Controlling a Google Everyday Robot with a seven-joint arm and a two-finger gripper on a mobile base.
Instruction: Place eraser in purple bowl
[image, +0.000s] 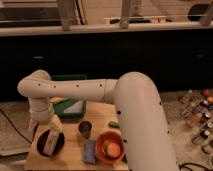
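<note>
The purple bowl (50, 144) is a shallow, nearly black dish at the front left of the wooden table (75, 160). My gripper (52, 130) hangs from the white arm (75, 89) and reaches down right over the bowl. A pale oblong shape (48, 142) lies within the bowl's rim, directly below the gripper. It could be the eraser or part of the gripper; I cannot tell which.
A small metal cup (85, 129) stands right of the purple bowl. An orange bowl (110, 148) with an orange item inside sits further right, and a blue sponge (89, 150) lies beside it. A green tray (70, 106) is behind. Bottles (200, 112) stand at the right.
</note>
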